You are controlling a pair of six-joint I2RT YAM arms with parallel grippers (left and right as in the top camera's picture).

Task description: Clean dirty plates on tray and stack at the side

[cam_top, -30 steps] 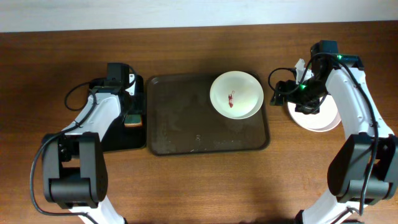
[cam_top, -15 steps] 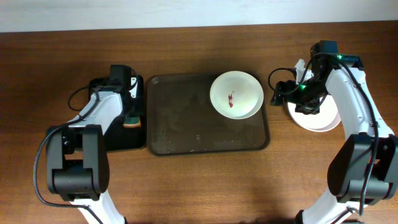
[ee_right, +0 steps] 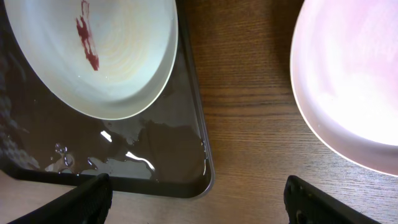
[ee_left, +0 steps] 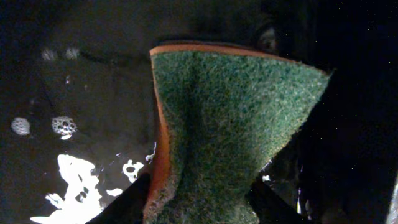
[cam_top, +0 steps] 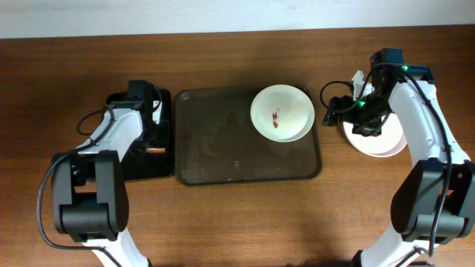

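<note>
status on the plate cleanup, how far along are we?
Done: one clean white plate sits on the table right of the tray. In hand: left claw is shut on the sponge in the black basin; right claw is open, empty. Left: the dirty plate on the tray, red smear showing, not yet wiped or stacked.

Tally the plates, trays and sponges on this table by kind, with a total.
Plates: 2 (dirty plate, clean plate)
Trays: 2 (brown tray, black tray)
Sponges: 1 (sponge)
Total: 5
</note>
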